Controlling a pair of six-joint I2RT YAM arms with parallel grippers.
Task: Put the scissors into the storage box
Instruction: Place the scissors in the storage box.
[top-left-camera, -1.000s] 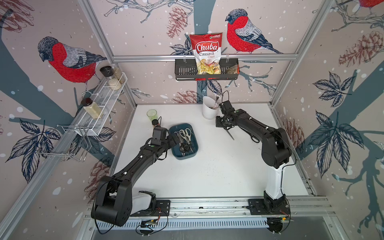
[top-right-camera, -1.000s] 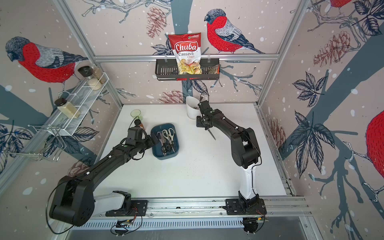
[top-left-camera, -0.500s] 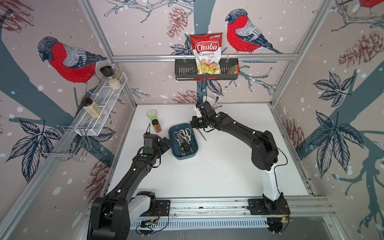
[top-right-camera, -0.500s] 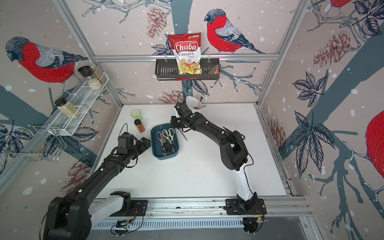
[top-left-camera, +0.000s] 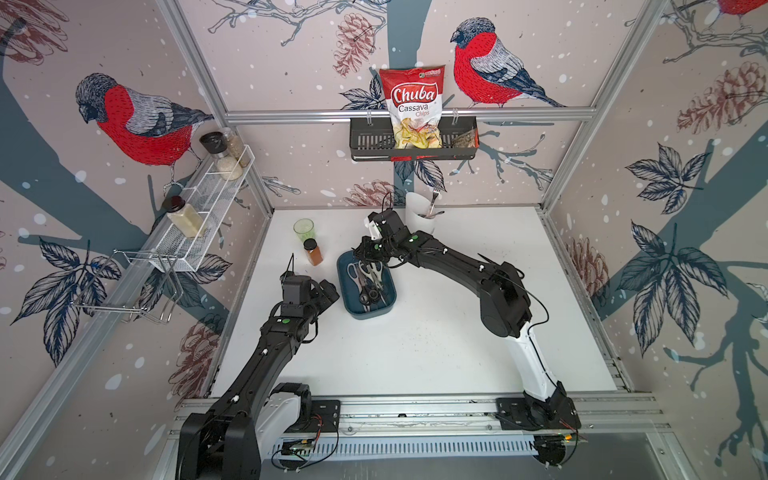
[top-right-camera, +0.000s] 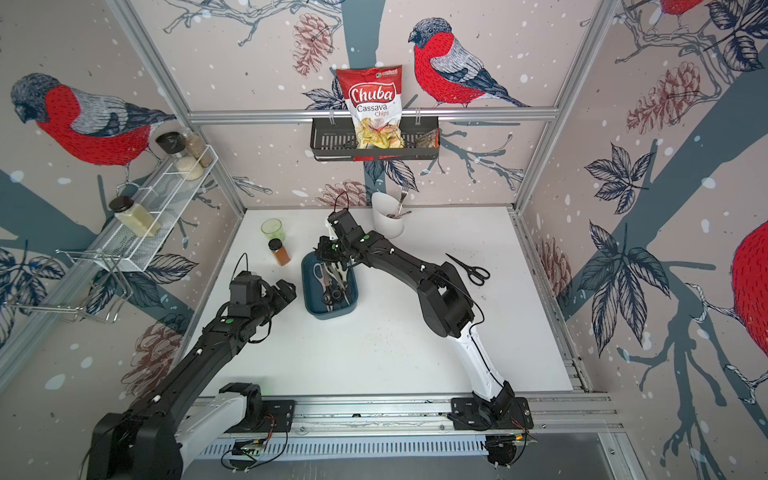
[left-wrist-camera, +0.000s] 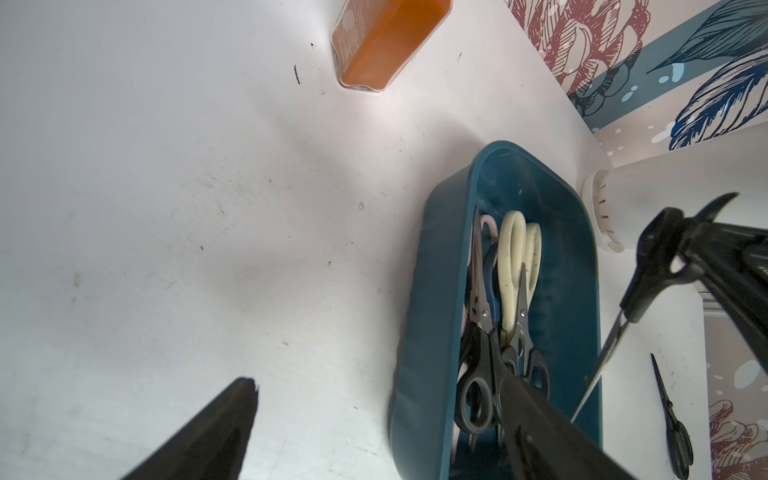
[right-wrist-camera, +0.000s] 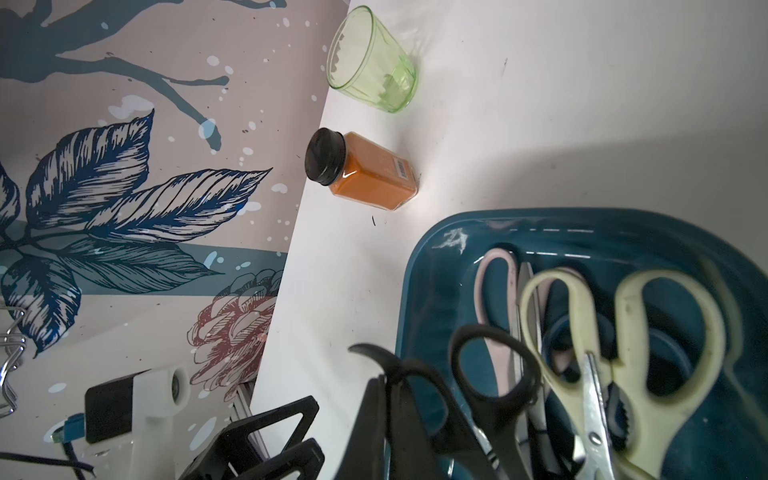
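Over the far end of the storage box (top-left-camera: 370, 312), between the orange spice jar (top-left-camera: 313, 253) and the white cutlery cup (top-left-camera: 419, 218) by the back wall, my right gripper (top-left-camera: 365, 252) is clamped on black-handled scissors (left-wrist-camera: 642, 282) whose blade slants down toward the box's right wall. My left gripper (top-left-camera: 329, 291), jaws spread wide, hangs just beside the box's left wall, with bare white table (top-left-camera: 415, 353) toward the near edge. Cream-handled scissors (left-wrist-camera: 515, 257), pink-handled scissors (right-wrist-camera: 494, 291) and black pairs (top-left-camera: 368, 296) lie inside the box, while a loose black pair (top-right-camera: 469, 268) lies well apart on the table to the right.
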